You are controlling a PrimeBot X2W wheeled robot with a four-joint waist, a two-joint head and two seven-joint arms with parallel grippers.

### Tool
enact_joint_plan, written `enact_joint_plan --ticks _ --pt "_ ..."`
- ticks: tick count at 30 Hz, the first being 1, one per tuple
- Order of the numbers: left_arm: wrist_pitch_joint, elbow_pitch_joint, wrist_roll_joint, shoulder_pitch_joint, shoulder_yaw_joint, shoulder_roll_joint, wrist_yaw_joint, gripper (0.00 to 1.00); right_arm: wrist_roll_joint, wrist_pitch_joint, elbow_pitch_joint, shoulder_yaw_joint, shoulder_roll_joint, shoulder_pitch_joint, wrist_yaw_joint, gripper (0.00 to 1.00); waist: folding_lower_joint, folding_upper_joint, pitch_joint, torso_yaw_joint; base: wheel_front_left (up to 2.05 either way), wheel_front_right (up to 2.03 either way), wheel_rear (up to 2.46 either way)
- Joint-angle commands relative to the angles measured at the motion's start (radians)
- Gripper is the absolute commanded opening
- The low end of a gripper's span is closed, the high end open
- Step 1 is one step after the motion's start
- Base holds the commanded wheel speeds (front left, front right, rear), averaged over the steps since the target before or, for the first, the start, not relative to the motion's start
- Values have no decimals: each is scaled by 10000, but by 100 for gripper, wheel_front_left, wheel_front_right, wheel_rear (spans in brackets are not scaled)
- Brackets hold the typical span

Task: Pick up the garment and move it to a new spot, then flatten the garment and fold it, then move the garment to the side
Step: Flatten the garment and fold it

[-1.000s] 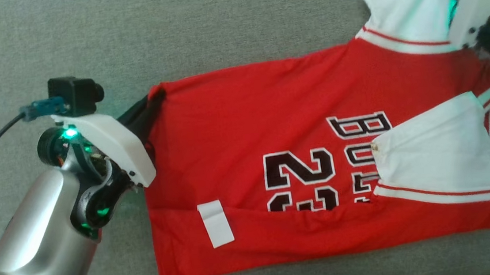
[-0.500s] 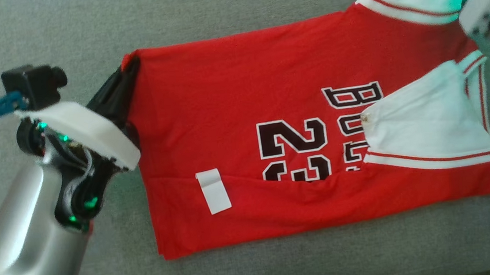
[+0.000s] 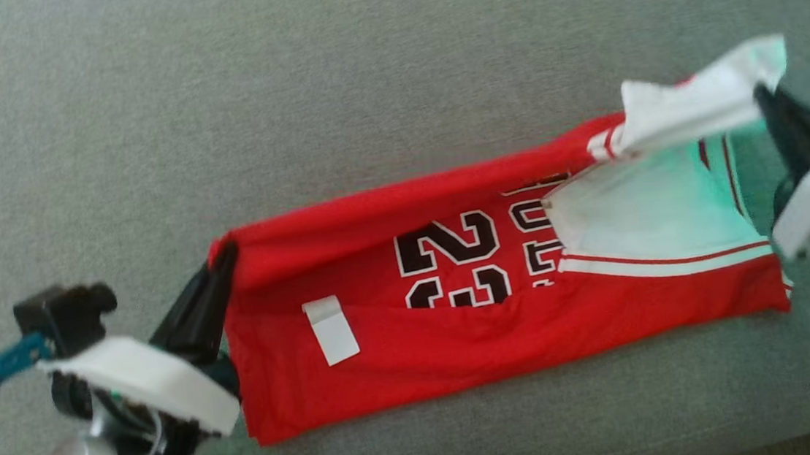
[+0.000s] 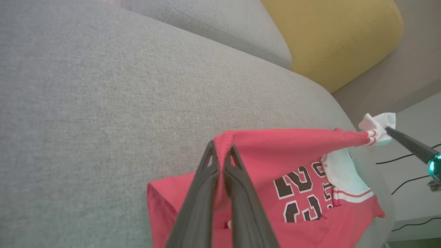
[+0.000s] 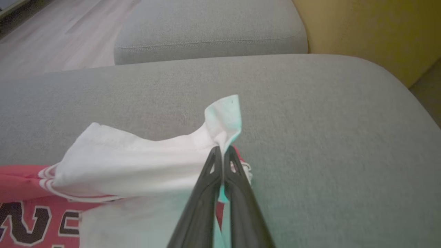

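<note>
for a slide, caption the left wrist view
Left gripper pinches an edge of the red jersey over a grey cushion; right gripper holds its white sleeve.

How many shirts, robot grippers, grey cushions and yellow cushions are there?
1 shirt
2 grippers: left gripper and right gripper, both shut on the shirt
2 grey cushions: big cushion under the shirt, far cushion behind it
1 yellow cushion
Total: 6

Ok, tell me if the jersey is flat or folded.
Partly folded: the jersey has its near strip doubled over the numbers; the left gripper and right gripper hold its far edge lifted.
</note>
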Motion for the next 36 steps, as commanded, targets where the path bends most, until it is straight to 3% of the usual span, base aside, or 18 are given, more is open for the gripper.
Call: enact_joint_plan --ticks 1,6,10,11,12,13,17,19,24,29,36 --pt "-136 -403 -33 -144 524 301 57 0 46 62 -490 20 -84 87 75 0 2 0 -79 -84 0 0 0" --pt "-331 -496 -179 651 485 214 148 0 -32 273 -1048 -132 415 1166 75 0 2 0 -176 -208 0 0 0" --pt "-363 -329 -57 869 299 177 192 0 -137 349 -923 61 443 1428 75 0 2 0 -154 -258 0 0 0" --pt "-377 -281 -38 929 263 139 240 24 -174 352 -919 105 437 1466 75 38 2 0 -153 -267 0 0 0" --pt "-385 -234 10 998 199 133 252 50 -228 384 -921 136 420 1505 75 100 2 0 -159 -275 0 0 0" --pt "-440 -170 143 1066 144 160 277 100 -278 419 -931 130 388 1533 75 100 2 0 -172 -281 0 0 0" --pt "-1115 195 914 1465 108 219 577 100 -122 854 -1347 314 57 1740 75 100 2 0 -359 -325 0 0 0" --pt "-1944 253 1428 1660 358 247 771 100 248 1240 -1821 340 -182 1922 75 100 2 0 -457 -334 0 0 0" --pt "-4366 104 1822 1944 1294 -428 1138 100 474 1758 -2380 -757 -153 1901 75 100 2 0 -510 -242 0 0 0" --pt "-5365 507 2702 1792 1158 -693 1164 100 21 2183 -1764 -940 209 1588 75 100 2 0 -406 -32 0 0 0" --pt "-5727 1097 4433 1526 1337 -1832 1121 100 -734 2470 -17 -684 481 768 75 100 2 0 -148 310 0 0 0"
